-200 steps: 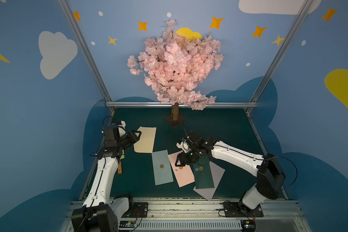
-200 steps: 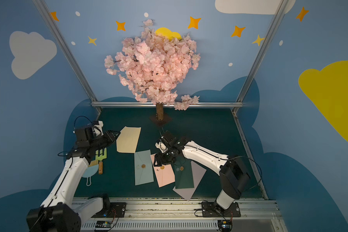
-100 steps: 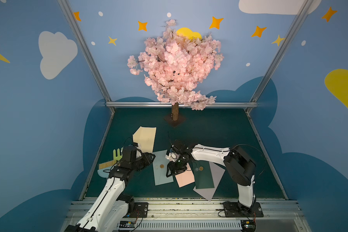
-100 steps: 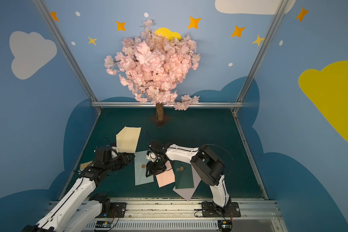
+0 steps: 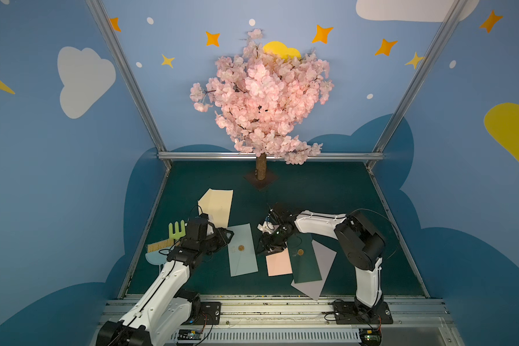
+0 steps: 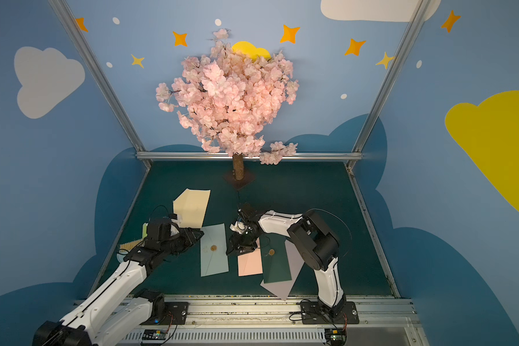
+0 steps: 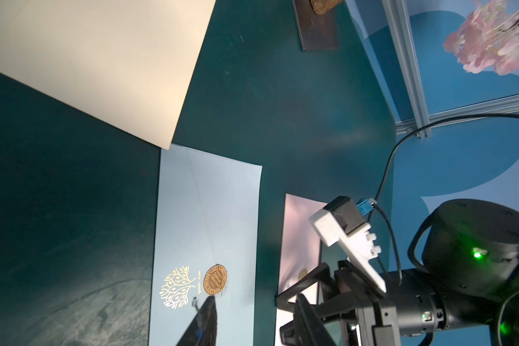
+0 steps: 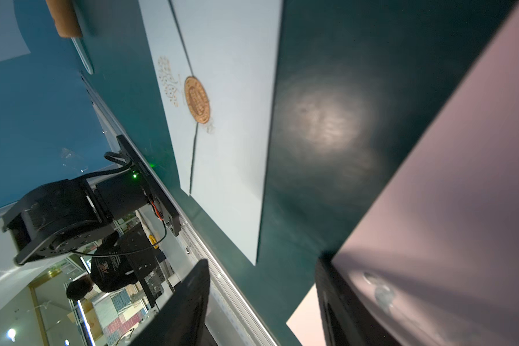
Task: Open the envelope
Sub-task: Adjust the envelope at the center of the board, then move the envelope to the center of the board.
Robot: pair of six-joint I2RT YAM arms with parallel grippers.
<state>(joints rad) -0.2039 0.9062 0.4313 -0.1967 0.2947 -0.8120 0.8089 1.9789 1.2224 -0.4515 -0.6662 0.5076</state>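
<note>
A light blue envelope with a round gold seal lies flat on the green mat, flap shut. My left gripper hovers at its far left corner, open; in the left wrist view one finger hangs over the paper just short of the seal. To its right lies a pink envelope. My right gripper stands open at the pink envelope's left edge. In the right wrist view pink paper lies against one finger, and mat and a corner of pink paper show between the jaws.
A cream envelope lies behind the left gripper. A dark green envelope overlaps a lavender one on the right. A blossom tree stands at the back. A green fork-shaped tool and a brush lie at the left edge.
My left arm has swung from the far left edge in to the light blue envelope. The right gripper has come down at the pink envelope's left edge.
</note>
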